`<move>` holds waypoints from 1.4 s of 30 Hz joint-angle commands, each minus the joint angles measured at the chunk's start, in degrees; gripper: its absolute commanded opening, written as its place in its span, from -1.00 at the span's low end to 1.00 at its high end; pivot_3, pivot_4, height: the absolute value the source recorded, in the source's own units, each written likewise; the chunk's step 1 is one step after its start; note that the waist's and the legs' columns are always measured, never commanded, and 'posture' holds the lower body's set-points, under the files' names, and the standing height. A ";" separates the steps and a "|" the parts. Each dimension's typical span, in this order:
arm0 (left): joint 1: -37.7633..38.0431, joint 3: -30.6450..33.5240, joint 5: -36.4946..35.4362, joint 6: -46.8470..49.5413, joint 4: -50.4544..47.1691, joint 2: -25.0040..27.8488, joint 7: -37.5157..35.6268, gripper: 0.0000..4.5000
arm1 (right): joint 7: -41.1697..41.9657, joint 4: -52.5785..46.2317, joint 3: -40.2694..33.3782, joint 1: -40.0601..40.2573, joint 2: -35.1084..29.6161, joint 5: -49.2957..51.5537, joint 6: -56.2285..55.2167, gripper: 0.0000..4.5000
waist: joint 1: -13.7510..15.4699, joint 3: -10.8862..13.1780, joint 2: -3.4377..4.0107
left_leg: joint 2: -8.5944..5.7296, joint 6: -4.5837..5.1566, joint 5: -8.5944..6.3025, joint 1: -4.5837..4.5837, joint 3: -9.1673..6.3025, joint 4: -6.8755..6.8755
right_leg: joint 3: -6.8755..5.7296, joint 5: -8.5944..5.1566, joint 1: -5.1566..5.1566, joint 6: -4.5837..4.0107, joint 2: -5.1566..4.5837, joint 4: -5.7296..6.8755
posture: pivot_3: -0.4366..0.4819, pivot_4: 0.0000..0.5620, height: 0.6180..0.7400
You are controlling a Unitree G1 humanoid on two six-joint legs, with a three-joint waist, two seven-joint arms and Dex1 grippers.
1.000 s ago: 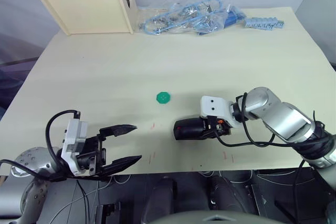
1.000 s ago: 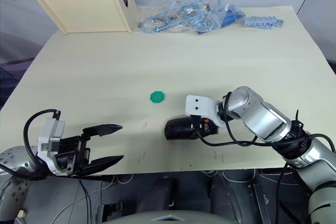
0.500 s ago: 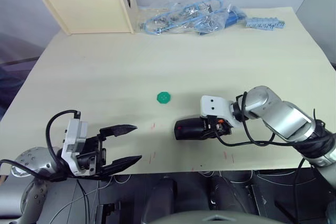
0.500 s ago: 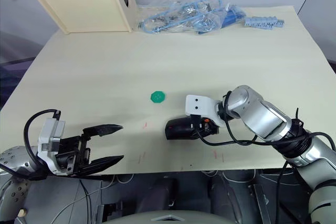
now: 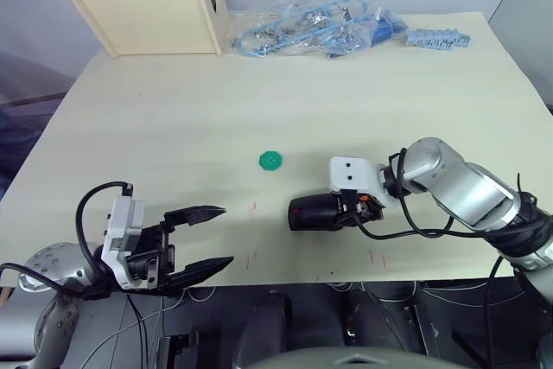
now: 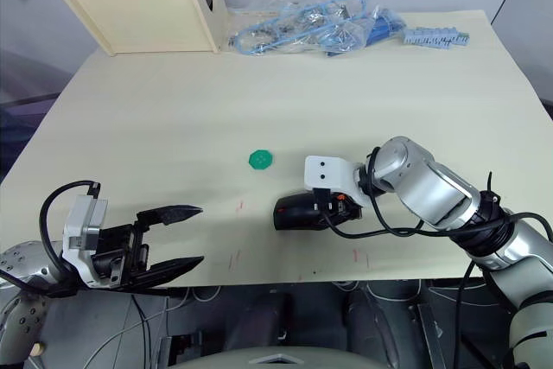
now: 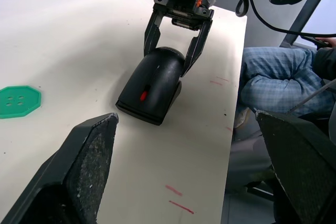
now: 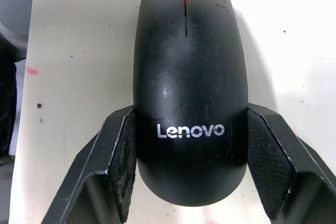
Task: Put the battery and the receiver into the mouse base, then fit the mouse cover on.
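Mouse cover (image 8: pixel 189 103) hides the mouse base, battery and receiver beneath it, its rear end cut off between the right gripper (image 8: pixel 189 182) fingers (image 8: pixel 123 166); wooden boxes (image 5: pixel 143 6) cropped at tabletop's far-left corner.

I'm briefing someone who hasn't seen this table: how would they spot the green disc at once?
On the pale wooden table, look near the middle, well short of the plastic bags of blue cables at the far edge. The small flat green octagonal disc lies alone there, just beyond the black mouse. Nothing else on the table is green, and it has four small button-like holes.
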 commanded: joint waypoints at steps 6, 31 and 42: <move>0.13 0.25 -0.31 -0.79 -0.98 -0.03 -0.08 1.00 | -0.11 -0.19 1.13 -0.70 0.66 -1.02 0.87 0.10 | -0.04 0.00 0.00 | 0.00 0.00 0.00 0.00 0.00 0.00 | 0.00 0.00 0.00 0.00 0.00 0.00 | -0.05 -0.47 1.00; 0.80 0.09 -0.24 -1.53 -0.84 -0.25 -0.11 1.00 | -0.26 0.78 1.09 -1.57 2.07 -1.12 2.06 0.99 | -0.10 0.00 0.00 | 0.00 0.00 0.00 -0.01 -0.01 0.00 | -0.01 0.00 -0.03 -0.01 0.01 0.01 | -0.05 -0.47 1.00; 0.61 -0.09 -0.26 -1.52 -0.76 -0.23 -0.13 1.00 | -0.58 -0.82 -1.94 -1.75 2.52 0.95 2.52 0.99 | -0.09 0.00 0.00 | 0.00 0.00 0.00 -0.04 -0.01 -0.01 | 0.00 0.00 -0.07 -0.01 0.01 0.03 | -0.05 -0.47 1.00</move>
